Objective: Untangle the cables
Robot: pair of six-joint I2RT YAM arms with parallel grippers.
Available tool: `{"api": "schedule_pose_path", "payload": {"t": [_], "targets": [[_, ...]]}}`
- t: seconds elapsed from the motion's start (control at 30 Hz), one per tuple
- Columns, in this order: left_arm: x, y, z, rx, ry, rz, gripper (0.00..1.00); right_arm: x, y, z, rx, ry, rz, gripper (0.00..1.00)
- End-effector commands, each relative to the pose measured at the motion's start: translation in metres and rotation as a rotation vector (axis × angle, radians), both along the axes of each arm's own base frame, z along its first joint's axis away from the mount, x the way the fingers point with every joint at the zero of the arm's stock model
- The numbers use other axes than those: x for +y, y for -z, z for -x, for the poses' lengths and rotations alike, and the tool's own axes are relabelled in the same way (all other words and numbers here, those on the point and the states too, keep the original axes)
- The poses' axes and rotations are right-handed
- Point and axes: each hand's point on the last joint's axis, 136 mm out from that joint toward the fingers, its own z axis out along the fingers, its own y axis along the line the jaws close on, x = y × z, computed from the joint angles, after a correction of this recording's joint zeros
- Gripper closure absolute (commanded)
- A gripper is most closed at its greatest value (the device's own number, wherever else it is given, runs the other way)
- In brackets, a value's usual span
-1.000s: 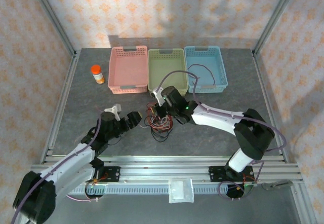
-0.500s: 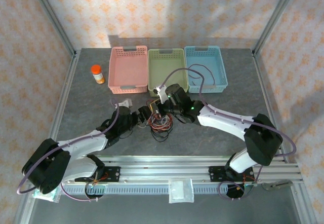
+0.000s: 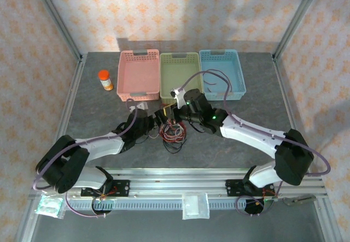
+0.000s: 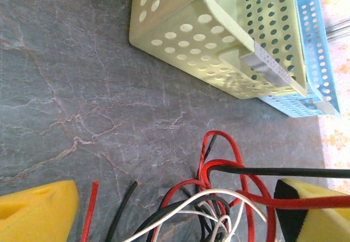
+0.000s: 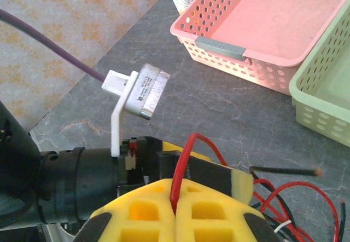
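Cables [image 4: 210, 198] between our spread left fingers [image 4: 35, 209] may knot tighter if our right fingers [image 5: 136, 214], clenched on a red strand [image 5: 183, 165], pull.

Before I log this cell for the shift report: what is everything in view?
cables: several, red, black, white; one tangle mid-table
pink basket: one, pink; far edge, leftmost
green basket: one, green; far edge, middle
blue basket: one, blue; far edge, rightmost
bottle: one, orange cap; left of pink basket
plastic packets: two, whitish; front rail
table: one, grey
left gripper: one, yellow pads; open around tangle
right gripper: one, yellow pads; shut on red cable
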Motion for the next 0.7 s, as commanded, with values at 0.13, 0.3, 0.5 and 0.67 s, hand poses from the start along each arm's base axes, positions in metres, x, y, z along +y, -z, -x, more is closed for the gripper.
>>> {"api": "schedule_pose_path", "payload": {"t": [0.13,0.3,0.5,0.67], "targets": [[-0.012,0.001,-0.013,-0.028,0.019,0.015,0.08,-0.006,-0.047,-0.010,-0.063,0.058,-0.035,1.00],[-0.009,0.014,-0.011,0.005,0.011,-0.005,0.08,-0.008,-0.077,-0.015,-0.107,0.078,-0.056,1.00],[-0.006,0.020,-0.011,0.021,-0.010,-0.014,0.08,-0.017,-0.101,-0.017,-0.157,0.111,-0.052,1.00],[-0.003,0.026,-0.010,0.041,-0.022,-0.027,0.09,-0.030,-0.132,-0.017,-0.226,0.150,-0.080,1.00]]}}
